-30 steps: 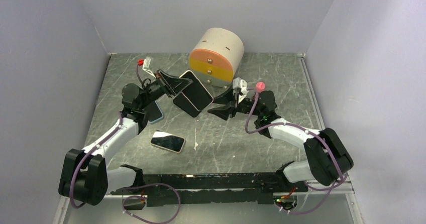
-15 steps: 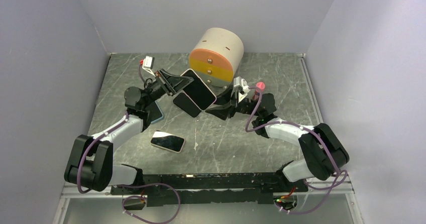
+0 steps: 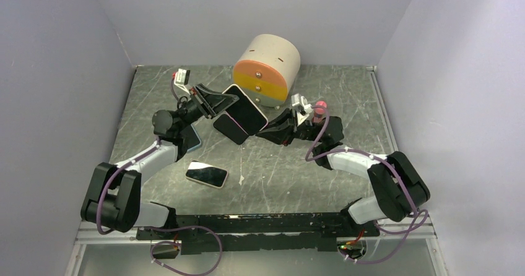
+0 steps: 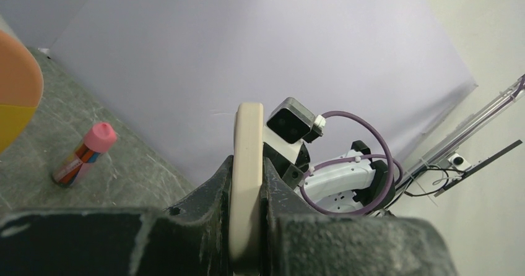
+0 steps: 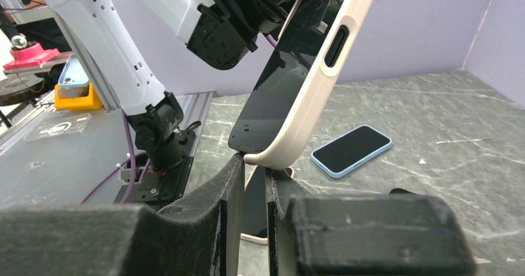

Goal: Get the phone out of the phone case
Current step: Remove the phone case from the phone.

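My left gripper is shut on a black phone in a beige case and holds it tilted in the air before the drum. In the left wrist view the case edge stands between the jaws. My right gripper is at the phone's lower right corner. In the right wrist view its jaws are narrowed at the beige case corner. There the dark phone stands slightly apart from the case.
A blue-cased phone lies under the left arm and also shows in the right wrist view. A second phone lies near the front. A beige drum stands at the back. A pink-capped marker stands behind the right wrist.
My right gripper has moved left up to the phone's lower corner and its jaws have narrowed from half open. The left gripper has lifted the phone slightly.
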Robot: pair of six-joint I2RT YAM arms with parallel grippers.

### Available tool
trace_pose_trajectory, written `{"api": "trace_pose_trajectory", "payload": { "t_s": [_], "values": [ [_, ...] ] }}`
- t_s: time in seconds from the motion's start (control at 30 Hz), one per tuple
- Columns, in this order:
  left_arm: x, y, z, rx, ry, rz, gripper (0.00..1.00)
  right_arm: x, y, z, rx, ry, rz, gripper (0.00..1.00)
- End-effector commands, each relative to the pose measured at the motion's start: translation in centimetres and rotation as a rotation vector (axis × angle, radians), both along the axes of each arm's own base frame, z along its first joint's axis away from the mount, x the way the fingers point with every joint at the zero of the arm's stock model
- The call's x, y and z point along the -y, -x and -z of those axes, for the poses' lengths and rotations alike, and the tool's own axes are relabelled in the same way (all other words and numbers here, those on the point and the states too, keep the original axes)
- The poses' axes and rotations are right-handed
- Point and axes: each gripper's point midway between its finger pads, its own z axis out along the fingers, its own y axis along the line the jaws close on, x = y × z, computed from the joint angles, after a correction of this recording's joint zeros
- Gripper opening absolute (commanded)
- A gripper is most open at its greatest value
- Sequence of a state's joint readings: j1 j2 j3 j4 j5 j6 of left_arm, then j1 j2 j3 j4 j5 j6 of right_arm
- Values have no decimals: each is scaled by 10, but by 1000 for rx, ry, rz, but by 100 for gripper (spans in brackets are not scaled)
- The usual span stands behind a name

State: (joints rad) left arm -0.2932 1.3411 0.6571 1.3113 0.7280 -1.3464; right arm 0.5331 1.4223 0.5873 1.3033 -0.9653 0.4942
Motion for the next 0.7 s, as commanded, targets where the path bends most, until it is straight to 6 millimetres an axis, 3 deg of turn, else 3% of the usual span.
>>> {"api": "trace_pose_trajectory", "payload": {
  "t_s": [0.0, 0.13, 0.33, 0.67],
  "values": [
    [10, 29, -26, 102, 10, 106, 3, 11, -17, -29, 64, -73, 110, 18],
    [18, 37, -26, 131, -37, 119, 2, 17, -35, -34, 26, -74, 213, 16],
    [22, 48, -31, 171, -67, 136, 2, 42, -59, -51, -45, -128, 332, 11],
    [29, 41, -17, 139, -138, 117, 2, 49, -47, -80, 15, -145, 308, 14]
  ]
}}
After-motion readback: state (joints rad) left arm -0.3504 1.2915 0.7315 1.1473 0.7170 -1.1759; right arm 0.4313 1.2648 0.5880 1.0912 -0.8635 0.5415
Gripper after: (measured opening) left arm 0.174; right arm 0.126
